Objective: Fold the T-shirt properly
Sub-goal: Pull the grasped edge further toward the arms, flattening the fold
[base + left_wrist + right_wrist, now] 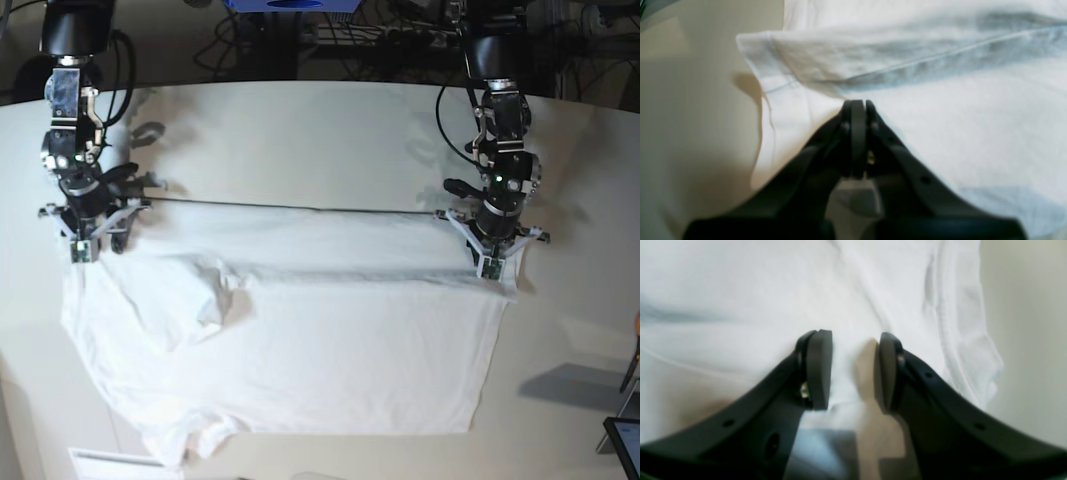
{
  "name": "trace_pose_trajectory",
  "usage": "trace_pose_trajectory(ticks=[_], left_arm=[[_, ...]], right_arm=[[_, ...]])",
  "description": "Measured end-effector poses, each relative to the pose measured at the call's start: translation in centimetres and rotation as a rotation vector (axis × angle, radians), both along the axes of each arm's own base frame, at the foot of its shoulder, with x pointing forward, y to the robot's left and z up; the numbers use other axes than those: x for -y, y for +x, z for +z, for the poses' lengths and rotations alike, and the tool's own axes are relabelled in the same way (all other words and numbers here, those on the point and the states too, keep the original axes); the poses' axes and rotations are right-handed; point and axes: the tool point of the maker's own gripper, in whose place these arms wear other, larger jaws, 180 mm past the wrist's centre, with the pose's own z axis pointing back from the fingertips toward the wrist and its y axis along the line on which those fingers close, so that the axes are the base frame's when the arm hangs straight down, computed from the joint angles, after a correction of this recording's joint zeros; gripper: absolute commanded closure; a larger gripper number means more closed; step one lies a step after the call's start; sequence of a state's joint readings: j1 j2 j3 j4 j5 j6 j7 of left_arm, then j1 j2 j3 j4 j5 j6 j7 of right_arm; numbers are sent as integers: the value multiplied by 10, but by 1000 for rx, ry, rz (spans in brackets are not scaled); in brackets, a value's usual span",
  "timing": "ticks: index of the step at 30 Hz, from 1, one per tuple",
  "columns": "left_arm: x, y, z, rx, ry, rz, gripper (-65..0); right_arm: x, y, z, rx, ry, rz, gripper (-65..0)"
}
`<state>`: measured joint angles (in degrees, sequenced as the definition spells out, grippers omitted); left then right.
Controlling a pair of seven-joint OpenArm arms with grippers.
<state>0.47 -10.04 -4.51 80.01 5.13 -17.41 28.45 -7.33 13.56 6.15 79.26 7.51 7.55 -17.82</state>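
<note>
Grippers sitting over T-shirt (300,340): left gripper (857,104) pressed together, cloth pinched; right gripper (853,368) half spread, cloth between its fingers; wrist views blurry.

Base cam: high, looks down on whole worktop (320,130). Both wrist cams: close behind each claw, facing down onto T-shirt (300,350), which all share.

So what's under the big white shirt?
Only the off-white table shows around the T-shirt. Whatever lies beneath is covered. One shirt edge is folded over onto itself, hiding more cloth.
</note>
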Motion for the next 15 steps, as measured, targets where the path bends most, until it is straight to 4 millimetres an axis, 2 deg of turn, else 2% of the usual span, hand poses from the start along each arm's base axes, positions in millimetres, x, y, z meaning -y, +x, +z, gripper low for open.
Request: trace_pose_trajectory(ticks=[6, 15], left_arm=[[12, -26, 1, -1, -3, -22, 0], [17, -50, 4, -21, 10, -45, 0]], right_arm=[[19, -15, -3, -3, 2, -46, -223], [21, -43, 0, -17, -37, -47, -223]])
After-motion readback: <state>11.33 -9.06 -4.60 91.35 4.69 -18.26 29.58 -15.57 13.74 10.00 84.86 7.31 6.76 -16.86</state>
